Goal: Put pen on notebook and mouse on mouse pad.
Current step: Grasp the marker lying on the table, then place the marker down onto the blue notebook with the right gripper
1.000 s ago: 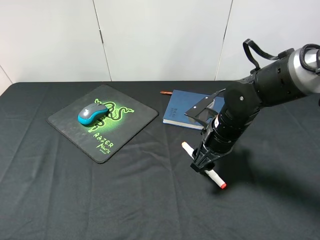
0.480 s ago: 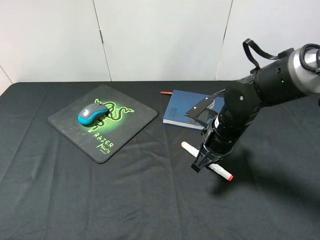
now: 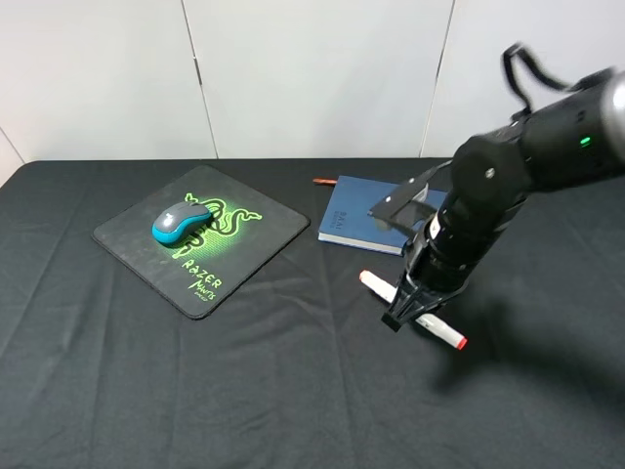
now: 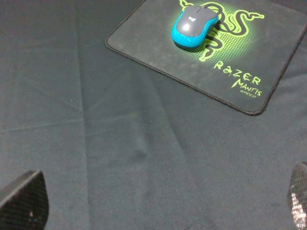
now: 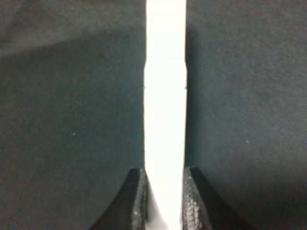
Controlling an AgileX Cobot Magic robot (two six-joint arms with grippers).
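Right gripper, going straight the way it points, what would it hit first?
Probably the black tablecloth: the right gripper, shut on the pen, points down at bare cloth; it is low over the table.

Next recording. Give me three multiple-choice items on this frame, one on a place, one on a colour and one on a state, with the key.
1. Where is the mouse?
A. on the mouse pad
B. on the notebook
C. on bare cloth

2. What colour is the tip of the pen?
A. green
B. orange-red
C. blue

3. What state is the right claw in?
A. open and empty
B. shut on the pen
C. out of view

Key:
1. A, the mouse rests within the pad's edges.
2. B, the pen's end nearest the camera shows orange-red.
3. B, the wrist view shows both fingers pressed against the white barrel.
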